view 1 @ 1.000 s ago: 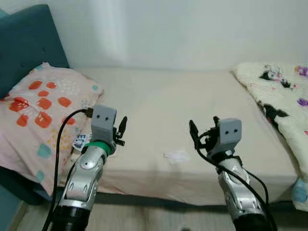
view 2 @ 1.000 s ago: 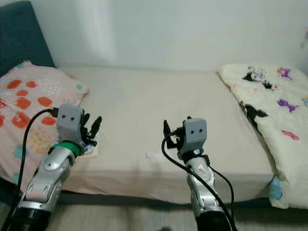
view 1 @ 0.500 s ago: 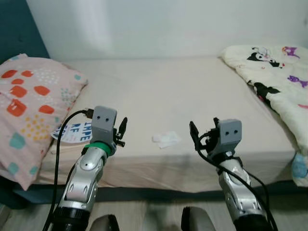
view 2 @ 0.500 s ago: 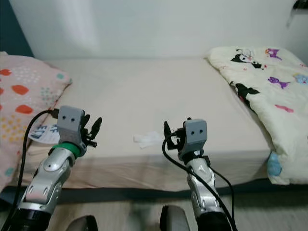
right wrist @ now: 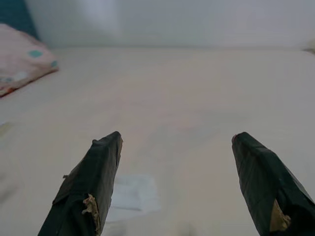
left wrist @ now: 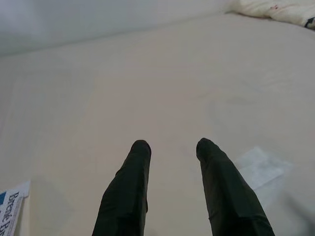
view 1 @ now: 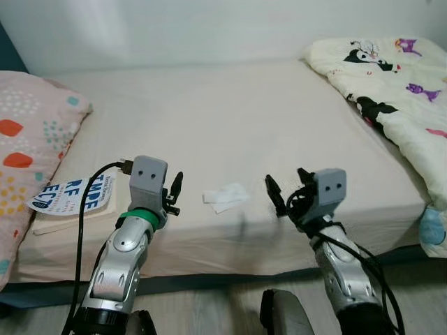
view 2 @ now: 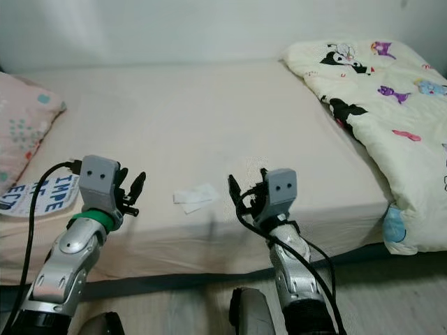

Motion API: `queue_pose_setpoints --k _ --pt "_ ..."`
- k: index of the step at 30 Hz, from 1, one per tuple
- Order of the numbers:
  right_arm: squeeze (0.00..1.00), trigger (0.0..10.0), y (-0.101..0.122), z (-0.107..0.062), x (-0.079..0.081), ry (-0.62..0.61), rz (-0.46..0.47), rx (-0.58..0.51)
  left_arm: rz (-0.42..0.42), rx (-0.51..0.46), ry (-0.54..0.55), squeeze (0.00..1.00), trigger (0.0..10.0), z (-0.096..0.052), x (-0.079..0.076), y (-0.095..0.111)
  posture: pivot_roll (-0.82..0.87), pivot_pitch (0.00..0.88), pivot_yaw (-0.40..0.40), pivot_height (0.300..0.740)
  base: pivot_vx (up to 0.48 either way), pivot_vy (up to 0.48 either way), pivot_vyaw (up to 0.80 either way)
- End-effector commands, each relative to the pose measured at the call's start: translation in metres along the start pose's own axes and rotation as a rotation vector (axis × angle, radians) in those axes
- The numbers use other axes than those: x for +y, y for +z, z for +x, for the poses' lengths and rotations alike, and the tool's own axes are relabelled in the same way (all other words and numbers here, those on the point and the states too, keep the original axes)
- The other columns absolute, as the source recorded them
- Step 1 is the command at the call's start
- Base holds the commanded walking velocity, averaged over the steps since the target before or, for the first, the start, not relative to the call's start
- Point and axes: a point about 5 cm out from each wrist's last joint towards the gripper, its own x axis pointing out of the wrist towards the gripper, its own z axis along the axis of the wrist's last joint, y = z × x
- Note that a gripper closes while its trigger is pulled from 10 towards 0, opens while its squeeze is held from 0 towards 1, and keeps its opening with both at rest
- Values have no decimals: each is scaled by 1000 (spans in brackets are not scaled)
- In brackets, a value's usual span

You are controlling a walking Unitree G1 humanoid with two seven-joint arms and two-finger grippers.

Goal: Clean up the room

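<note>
Two grippers: you have both raised over the near edge of the bed (view 1: 230, 118), neither one touching anything.
Left gripper (view 1: 173, 192): its jaws stand a little apart and hold nothing; you see it above the mattress edge, left of the tissue.
Right gripper (view 1: 286, 191): its jaws are spread wide and empty; it hangs just right of the tissue, near the bed's front edge.
Tissue (view 1: 225, 197): a crumpled white tissue lies flat on the beige sheet between your two grippers, near the front edge. Your left wrist view has it (left wrist: 259, 166) just beyond one finger, and your right wrist view has it (right wrist: 134, 192) beside one finger.
Booklet (view 1: 73, 195): a white printed booklet with big blue letters lies on the sheet to the left of your left gripper, its far end tucked against the pillow; it sits on top of a flat pale thing that you cannot make out further.
Pillow (view 1: 28, 139): pink, with orange and teal spots, at the left end of the bed.
Blanket (view 1: 391, 84): cream, printed with cartoon figures, heaped at the right end and hanging over the bed's front corner.
Wall (view 1: 174, 28): plain and pale behind the bed.
</note>
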Motion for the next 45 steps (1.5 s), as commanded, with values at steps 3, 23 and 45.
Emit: queue_pose_setpoints --k 3,23,45 --pt "0 10000 -11 8 4 57 22 59 5 27 31 0 10000 -11 7 -3 -19 173 43 535 0 0 0" --pt "0 10000 -14 33 -10 72 29 161 109 12 67 0 10000 -76 37 37 202 384 48 535 0 0 0" --pt "0 0 -20 48 -2 113 -106 339 143 101 -210 0 10000 -122 -2 54 312 452 53 535 0 0 0"
